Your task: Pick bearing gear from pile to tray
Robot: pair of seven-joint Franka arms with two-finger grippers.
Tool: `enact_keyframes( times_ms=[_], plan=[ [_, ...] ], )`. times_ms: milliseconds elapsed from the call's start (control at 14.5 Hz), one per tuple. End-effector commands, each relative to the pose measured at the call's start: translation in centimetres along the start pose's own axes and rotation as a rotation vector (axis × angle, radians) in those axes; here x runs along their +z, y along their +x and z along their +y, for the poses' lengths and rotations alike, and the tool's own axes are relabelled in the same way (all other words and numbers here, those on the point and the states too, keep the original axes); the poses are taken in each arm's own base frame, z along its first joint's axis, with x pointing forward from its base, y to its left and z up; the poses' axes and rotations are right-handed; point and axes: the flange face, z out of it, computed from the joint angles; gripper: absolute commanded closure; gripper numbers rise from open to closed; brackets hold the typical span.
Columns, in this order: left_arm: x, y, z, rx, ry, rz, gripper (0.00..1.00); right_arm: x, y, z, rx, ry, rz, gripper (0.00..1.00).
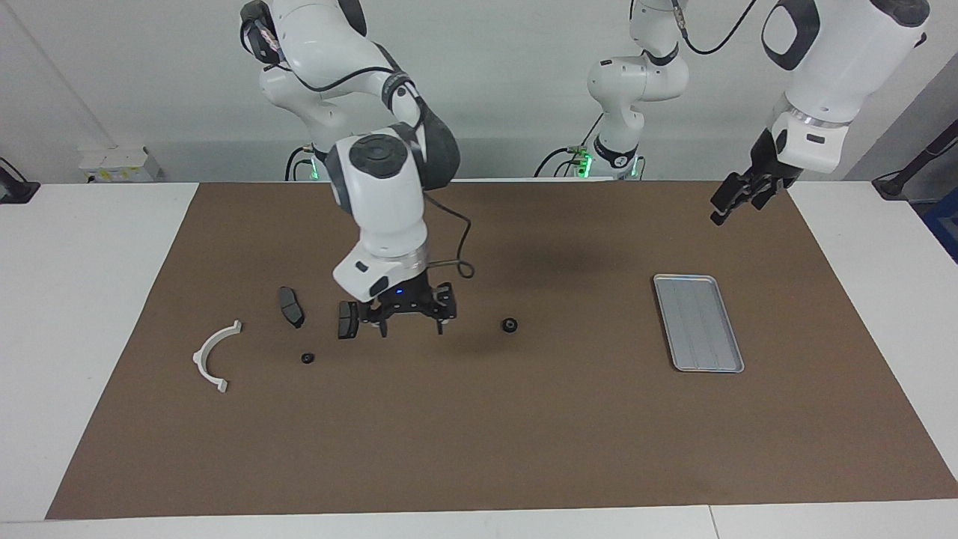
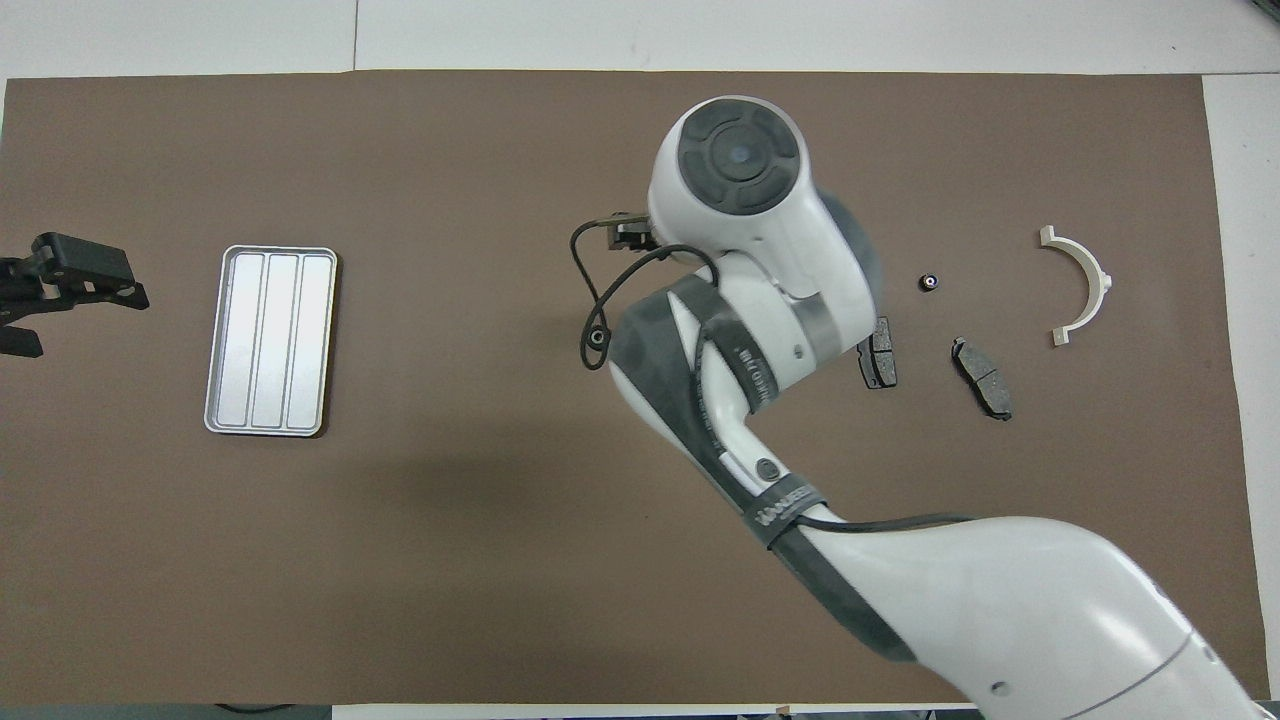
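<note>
Two small black round bearing gears lie loose on the brown-matted counter (image 1: 524, 449). One (image 1: 510, 325) sits alone between the pile and the tray. The other (image 1: 307, 358) lies among the pile's parts, toward the right arm's end.

Pile, other contents: one white half-ring plastic bracket (image 1: 213, 358); two dark grey flat brake pads, one (image 1: 291, 306) apart, one (image 1: 347, 320) just beside the right end effector.

Destination: flat rectangular silver metal tray with ribbed floor (image 1: 698, 323), nothing in it, toward the left arm's end, well apart from the pile.

Right end effector (image 1: 411, 323): high over the counter between the nearer brake pad and the lone gear, fingers spread apart, nothing between them.

Left end effector (image 1: 737, 198): raised over the mat's corner past the tray, waiting; its fingers are parted.

Handling, by judgement: the gear looks rigid, light and hard, probably metal or dense plastic, not fragile. Being round and low, it may roll or skid if nudged on one side. Best hold: fingers straddling it from above and closing across the outer rim, squarely centred. A light part may also cling to a finger on release.
</note>
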Motion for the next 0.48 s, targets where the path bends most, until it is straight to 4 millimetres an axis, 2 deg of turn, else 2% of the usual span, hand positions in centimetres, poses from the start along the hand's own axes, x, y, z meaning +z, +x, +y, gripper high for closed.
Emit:
enact_keyframes(
  times_ms=[0, 138, 207, 276, 345, 414],
  plan=[
    [3.6, 1.1, 7.7, -0.060, 0.002, -0.032, 0.00, 0.9, 1.8, 6.7, -0.052, 0.000, -0.003, 0.00],
    [6.1, 1.9, 11.8, -0.096, 0.000, -0.034, 0.00, 1.7, 2.6, 10.8, -0.070, -0.010, -0.011, 0.00],
    [7.6, 1.5, 14.7, -0.104, -0.011, -0.021, 0.00, 1.9, 2.8, 12.2, -0.075, -0.010, -0.013, 0.01],
    [8.5, 0.6, 16.8, -0.101, -0.019, -0.014, 0.00, 2.3, 2.8, 13.0, -0.077, -0.010, -0.021, 0.01],
    [11.0, 0.0, 19.1, -0.096, 0.005, -0.036, 0.00, 2.6, 2.8, 13.7, -0.084, -0.009, -0.018, 0.01],
    [13.3, -0.6, 22.5, -0.102, 0.022, -0.043, 0.00, 3.2, 2.7, 13.8, -0.095, -0.002, -0.019, 0.01]
  ],
)
